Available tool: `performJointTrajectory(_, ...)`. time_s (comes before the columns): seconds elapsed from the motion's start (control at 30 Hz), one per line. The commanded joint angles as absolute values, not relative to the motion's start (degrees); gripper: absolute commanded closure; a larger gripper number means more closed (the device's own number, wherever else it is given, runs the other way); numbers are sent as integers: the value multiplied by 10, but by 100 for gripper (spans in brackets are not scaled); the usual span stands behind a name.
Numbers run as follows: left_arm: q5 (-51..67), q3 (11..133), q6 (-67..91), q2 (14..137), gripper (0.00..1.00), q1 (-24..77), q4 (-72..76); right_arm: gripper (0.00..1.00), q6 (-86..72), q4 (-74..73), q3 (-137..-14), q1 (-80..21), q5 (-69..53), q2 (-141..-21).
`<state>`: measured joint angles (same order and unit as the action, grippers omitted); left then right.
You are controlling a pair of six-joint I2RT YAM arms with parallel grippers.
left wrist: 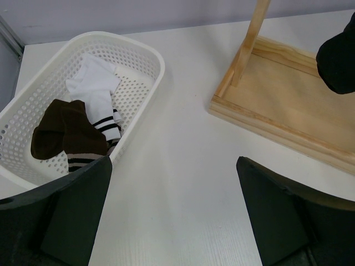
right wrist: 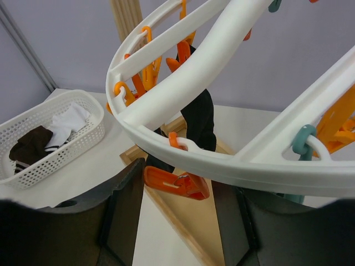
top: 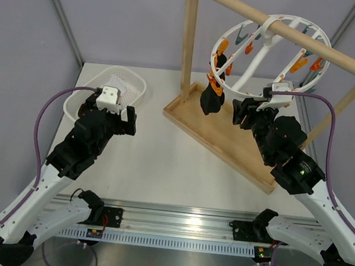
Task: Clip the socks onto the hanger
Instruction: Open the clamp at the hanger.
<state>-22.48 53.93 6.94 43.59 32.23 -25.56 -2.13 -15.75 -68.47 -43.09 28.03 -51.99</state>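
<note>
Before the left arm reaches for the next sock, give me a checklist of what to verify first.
1. Left end effector open and empty: ok, its fingers stand wide apart with nothing between them.
2. Basket stocked: ok, a brown sock and a white striped sock lie in it.
3. Black sock hung on the hanger: ok, it dangles below the ring.
4. Right end effector free of the orange clip: cannot tell, the clip sits between its fingers.
</note>
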Motion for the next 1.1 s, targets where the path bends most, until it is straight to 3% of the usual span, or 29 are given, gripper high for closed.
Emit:
performJointTrajectory(0.0, -221, 538, 62, 431, 1, 320, -224, 42, -4, -141, -715, -426, 300, -524)
performJointTrajectory(0.27, -221, 538, 63, 432, 1, 320, -225, 50, -4, -141, -725, -425, 295, -530)
performJointTrajectory(0.63, -216, 539, 63, 432, 1, 320, -225, 87, -44, -163, -735, -426, 308, -532)
performJointTrajectory(0.93, -170, 533, 77, 421, 1, 320, -204, 89, -153, -178, -728, -426, 306, -530)
performJointTrajectory(1.07, -28, 518, 141, 418, 1, 321, -143, 84, -218, -178, -727, -426, 301, -528)
